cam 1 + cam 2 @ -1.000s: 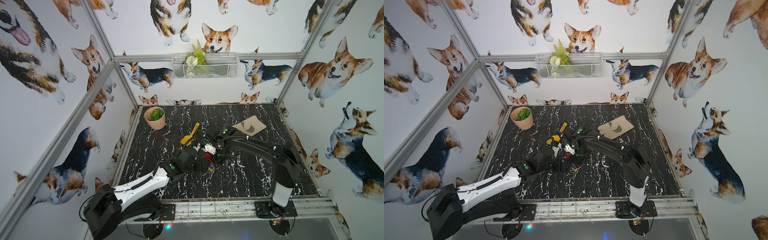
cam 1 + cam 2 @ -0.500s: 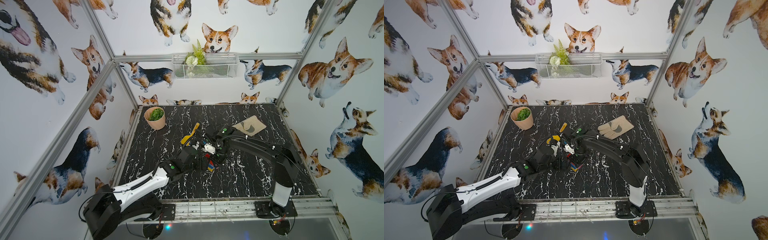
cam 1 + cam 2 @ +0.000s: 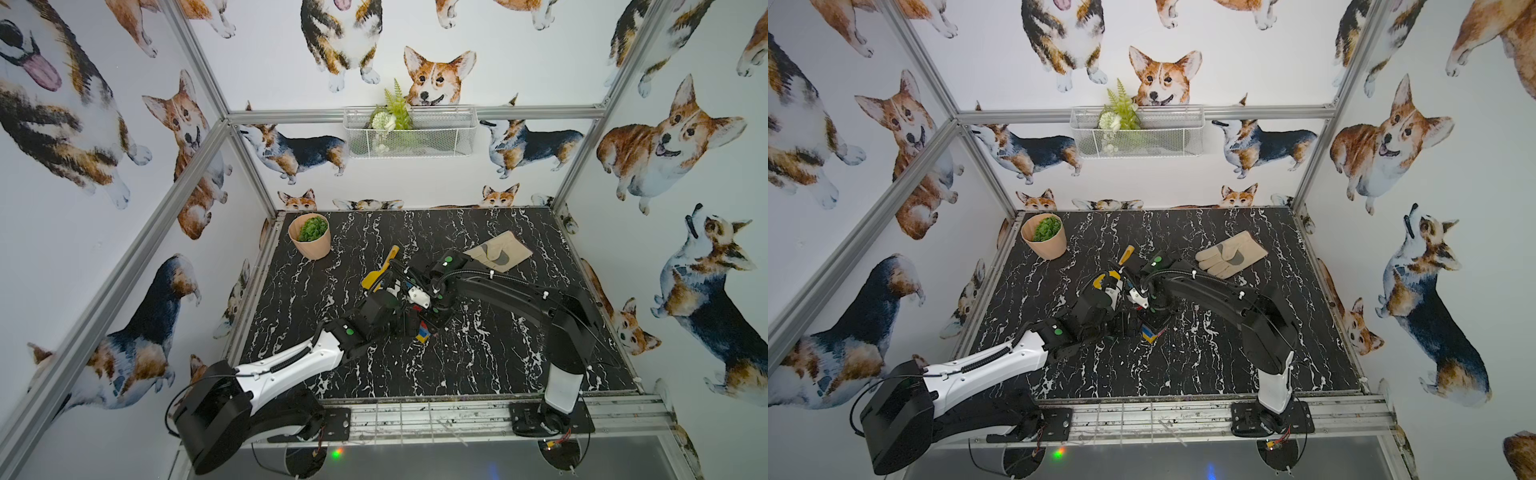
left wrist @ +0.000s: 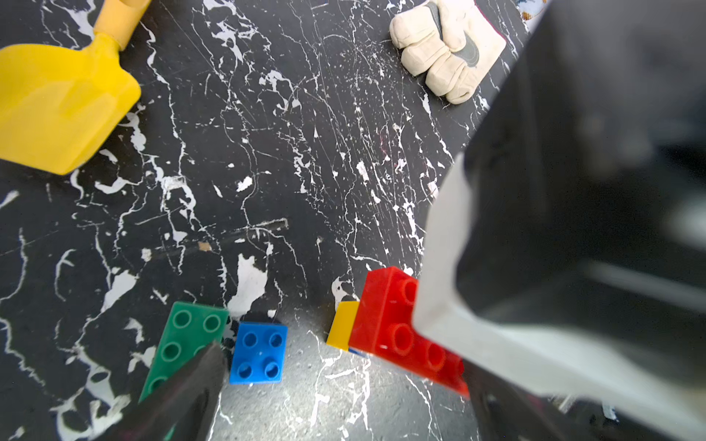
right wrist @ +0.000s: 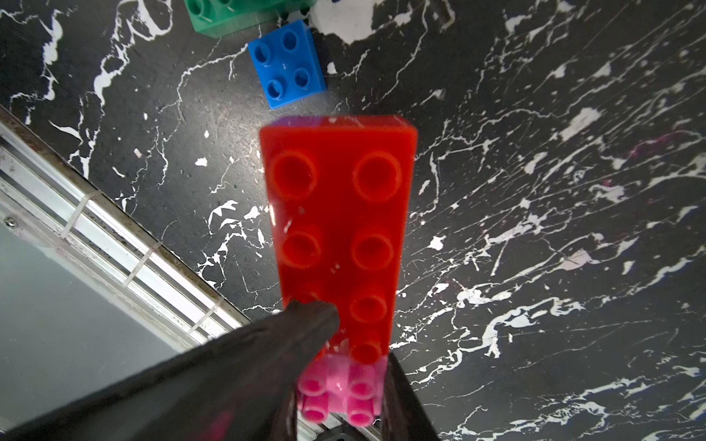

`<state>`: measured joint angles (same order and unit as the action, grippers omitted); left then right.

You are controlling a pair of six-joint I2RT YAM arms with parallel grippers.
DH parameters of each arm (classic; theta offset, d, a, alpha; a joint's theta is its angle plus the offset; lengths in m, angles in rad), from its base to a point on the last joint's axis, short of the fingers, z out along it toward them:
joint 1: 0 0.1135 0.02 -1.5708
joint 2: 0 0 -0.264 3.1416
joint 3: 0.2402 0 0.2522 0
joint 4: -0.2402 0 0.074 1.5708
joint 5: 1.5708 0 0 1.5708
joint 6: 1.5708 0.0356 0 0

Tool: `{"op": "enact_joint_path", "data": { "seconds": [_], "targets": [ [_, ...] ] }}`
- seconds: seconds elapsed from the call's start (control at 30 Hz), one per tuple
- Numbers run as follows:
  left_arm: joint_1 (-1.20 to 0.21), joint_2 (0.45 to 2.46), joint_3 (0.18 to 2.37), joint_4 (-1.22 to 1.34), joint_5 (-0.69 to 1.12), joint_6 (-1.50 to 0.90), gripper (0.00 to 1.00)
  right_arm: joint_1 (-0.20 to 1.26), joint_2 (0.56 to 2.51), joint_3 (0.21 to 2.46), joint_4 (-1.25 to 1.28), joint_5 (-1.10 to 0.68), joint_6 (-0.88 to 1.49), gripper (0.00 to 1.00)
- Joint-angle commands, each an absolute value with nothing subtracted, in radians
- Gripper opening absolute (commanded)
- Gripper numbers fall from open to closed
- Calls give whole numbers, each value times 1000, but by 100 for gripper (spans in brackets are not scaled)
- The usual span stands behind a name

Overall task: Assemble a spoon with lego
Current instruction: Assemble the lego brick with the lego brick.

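Right claw (image 5: 355, 343): clamped on the spoon (image 5: 336, 214) at its pink end. The pink brick (image 5: 340, 389) sits between the jaws, and one finger (image 5: 248, 362) lies across the red brick (image 4: 393, 324) studs.
Left claw (image 4: 344, 372): jaws spread wide, nothing in them, low over the loose lego.
Spoon: mid-table between the two arms, in the right claw. A yellow piece (image 4: 342, 324) with a sliver of blue sits under the red brick's free end. Can't tell if that end touches the table (image 4: 267, 152).
Loose lego: the green brick (image 4: 183, 336) and blue brick (image 4: 259, 353) lie flat, studs up, just beside each other and near the spoon's free end.
Why this grip: holding at the pink end leaves most red studs and the free end exposed for adding parts.
Why left is open: it looks staged to grab the next brick. One jaw overlaps the green brick, so that's my guess.
Risk: the blue brick is tight against the green one, so closing may shove it. The two claws are also crowded.
Clutter: the shovel (image 4: 57, 103) and glove (image 4: 447, 49) are well apart and not in play.
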<state>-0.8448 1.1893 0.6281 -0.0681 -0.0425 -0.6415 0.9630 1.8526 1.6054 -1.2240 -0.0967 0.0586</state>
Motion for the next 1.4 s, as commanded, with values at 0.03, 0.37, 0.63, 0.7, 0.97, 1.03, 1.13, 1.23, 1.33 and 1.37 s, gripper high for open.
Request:
{"op": "enact_joint_path", "data": {
  "seconds": [0.03, 0.37, 0.63, 0.7, 0.97, 1.03, 1.13, 1.23, 1.33, 1.37],
  "targets": [
    [-842, 1212, 619, -113, -78, -643, 99, 973, 1870, 1605, -1243, -113, 53, 22],
    [-843, 1155, 588, -121, -75, -651, 95, 974, 1871, 1616, -1238, -112, 58, 23],
    [-842, 1159, 588, -94, -51, -651, 97, 974, 1875, 1641, -1246, -107, 61, 33],
    [-842, 1165, 588, -90, -49, -652, 97, 974, 1874, 1643, -1248, -109, 61, 34],
    [-842, 1158, 584, -87, -48, -652, 98, 974, 1876, 1648, -1252, -114, 63, 40],
    [-842, 1155, 584, -87, -48, -652, 98, 974, 1876, 1650, -1252, -112, 64, 41],
    [-842, 1154, 584, -87, -46, -652, 98, 973, 1874, 1654, -1252, -112, 65, 43],
    [-842, 1152, 584, -86, -44, -652, 98, 974, 1872, 1660, -1254, -114, 67, 46],
    [-842, 1148, 584, -87, -42, -652, 99, 974, 1871, 1669, -1256, -112, 69, 50],
    [-842, 1145, 585, -88, -42, -652, 99, 973, 1871, 1672, -1256, -110, 69, 51]
  ]
}}
